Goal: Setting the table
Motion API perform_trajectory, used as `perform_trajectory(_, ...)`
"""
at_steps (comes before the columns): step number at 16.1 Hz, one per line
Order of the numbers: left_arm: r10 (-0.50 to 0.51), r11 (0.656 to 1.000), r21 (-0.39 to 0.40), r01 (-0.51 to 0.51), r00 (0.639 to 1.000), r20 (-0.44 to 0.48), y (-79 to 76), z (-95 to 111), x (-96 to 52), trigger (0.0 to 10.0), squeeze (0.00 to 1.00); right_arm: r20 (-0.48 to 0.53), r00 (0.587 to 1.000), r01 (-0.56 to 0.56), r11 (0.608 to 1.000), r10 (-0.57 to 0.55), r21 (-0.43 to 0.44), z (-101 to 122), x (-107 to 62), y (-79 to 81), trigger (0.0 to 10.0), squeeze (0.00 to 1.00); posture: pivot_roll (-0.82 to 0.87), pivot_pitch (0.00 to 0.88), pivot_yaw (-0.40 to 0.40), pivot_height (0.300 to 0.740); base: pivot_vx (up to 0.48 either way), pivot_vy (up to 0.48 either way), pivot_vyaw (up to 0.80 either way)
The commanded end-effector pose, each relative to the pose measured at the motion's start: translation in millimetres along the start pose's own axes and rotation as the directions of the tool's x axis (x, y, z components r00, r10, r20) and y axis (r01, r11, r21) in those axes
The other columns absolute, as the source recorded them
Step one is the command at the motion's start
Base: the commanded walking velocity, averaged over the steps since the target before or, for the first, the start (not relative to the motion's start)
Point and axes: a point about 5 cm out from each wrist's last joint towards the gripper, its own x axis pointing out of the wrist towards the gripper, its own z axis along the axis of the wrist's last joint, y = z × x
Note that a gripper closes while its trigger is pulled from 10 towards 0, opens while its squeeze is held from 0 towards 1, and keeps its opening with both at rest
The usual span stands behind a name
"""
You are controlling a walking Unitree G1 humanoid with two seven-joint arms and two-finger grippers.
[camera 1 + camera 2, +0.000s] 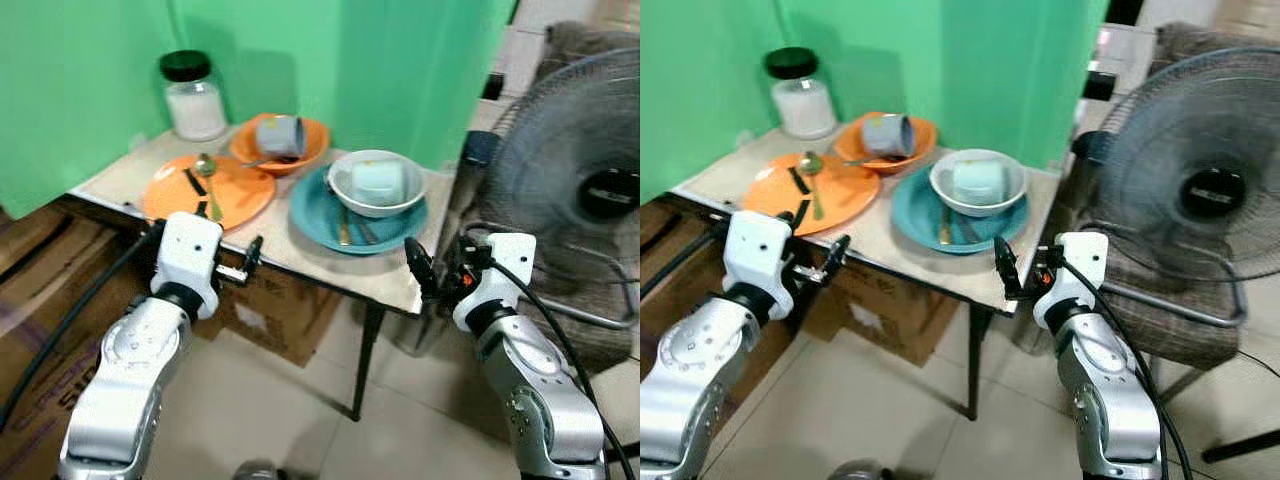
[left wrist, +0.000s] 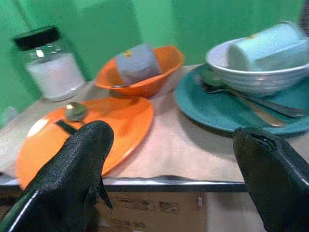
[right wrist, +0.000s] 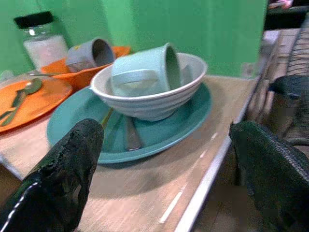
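Both claws, left claw (image 1: 228,262) and right claw (image 1: 432,272), spread wide at counter (image 1: 330,262) edge; approach step; next, reaching teal plate (image 1: 312,215) carefully

No readable text, only blurred print on cardboard box (image 1: 270,315)

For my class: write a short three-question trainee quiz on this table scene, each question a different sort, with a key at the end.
1. True or false: the light blue cup lies on its side in the white bowl.
2. What lies in the orange bowl? A) grey cup B) jar C) fork
3. Fill in: the white bowl sits on the ____ plate.

Key:
1. True.
2. A, the grey cup.
3. Teal. The left gripper and right gripper, jaws open, hover at the table edge.
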Motion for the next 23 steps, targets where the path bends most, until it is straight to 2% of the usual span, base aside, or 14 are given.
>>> perform_trajectory(1,-0.037,0.999,0.000,0.037,0.999,0.013,-6.1,1,-3.0,10.0,0.00,0.015,1.000,0.019,1.000,-0.019,-0.021,3,-0.1,1.3,10.0,0.00,0.13,0.000,-0.008,0.740,0.270,0.000,0.63)
perform_trajectory(3,-0.084,0.996,0.008,0.084,0.996,0.010,-12.6,-1,-5.2,10.0,0.00,0.031,0.999,0.036,0.999,-0.036,-0.006,4,1.4,1.7,10.0,0.00,0.13,0.000,-0.013,0.740,0.298,0.000,0.80)
perform_trajectory(5,-0.137,0.991,0.000,0.137,0.991,0.006,-16.7,-3,-8.9,10.0,0.00,0.070,0.997,0.042,0.999,-0.042,0.006,12,4.0,3.5,10.0,0.00,0.13,0.000,-0.013,0.740,0.345,0.000,0.00)
perform_trajectory(8,-0.128,0.992,0.004,0.128,0.992,0.002,-15.4,-4,-12.4,10.0,0.00,0.069,0.995,0.068,0.998,-0.069,0.015,11,2.4,0.7,10.0,0.00,0.14,0.000,-0.019,0.740,0.359,0.000,0.00)
perform_trajectory(10,-0.126,0.992,0.007,0.126,0.992,-0.001,-13.8,-5,-13.4,10.0,0.00,0.059,0.995,0.075,0.997,-0.074,-0.008,8,0.3,1.4,10.0,0.00,0.14,0.000,-0.016,0.740,0.375,0.000,0.00)
perform_trajectory(12,-0.140,0.990,0.016,0.140,0.990,-0.005,-14.3,-5,-14.3,10.0,0.00,0.067,0.993,0.098,0.995,-0.100,0.031,9,-1.0,-0.8,10.0,0.00,0.13,0.000,-0.010,0.740,0.375,0.000,0.00)
perform_trajectory(14,-0.134,0.990,0.029,0.135,0.991,-0.007,-13.8,-4,-13.3,10.0,0.00,0.059,0.992,0.110,0.993,-0.108,-0.047,9,-2.5,-2.3,10.0,0.00,0.13,0.000,-0.009,0.740,0.368,0.000,0.21)
perform_trajectory(15,-0.146,0.989,0.026,0.146,0.989,0.000,-15.8,-3,-13.0,10.0,0.00,0.076,0.991,0.110,0.994,-0.108,-0.018,11,-2.9,-4.3,10.0,0.00,0.13,0.000,-0.013,0.740,0.292,0.000,0.58)
perform_trajectory(18,-0.161,0.987,0.024,0.161,0.987,-0.003,-18.4,-3,-15.1,10.0,0.00,0.091,0.991,0.102,0.995,-0.100,-0.018,17,-1.7,-6.8,10.0,0.00,0.14,0.000,-0.019,0.740,0.097,0.000,0.19)
perform_trajectory(19,-0.185,0.982,0.026,0.186,0.983,-0.008,-21.8,-3,-16.5,10.0,0.00,0.093,0.994,0.064,0.997,-0.060,-0.041,21,-0.2,-6.4,10.0,0.00,0.14,0.000,-0.021,0.740,0.000,0.000,0.00)
perform_trajectory(21,-0.230,0.973,0.016,0.230,0.973,-0.010,-28.1,-3,-17.9,10.0,0.00,0.079,0.987,-0.131,0.984,0.142,-0.122,33,6.4,3.5,10.0,0.00,0.14,0.000,-0.028,0.740,0.000,0.000,0.00)
perform_trajectory(23,-0.250,0.967,0.039,0.251,0.968,-0.023,-29.2,-4,-18.6,10.0,0.00,0.049,0.975,-0.204,0.958,0.218,-0.201,36,10.6,8.2,10.0,0.00,0.14,0.000,-0.030,0.740,0.000,0.000,0.00)
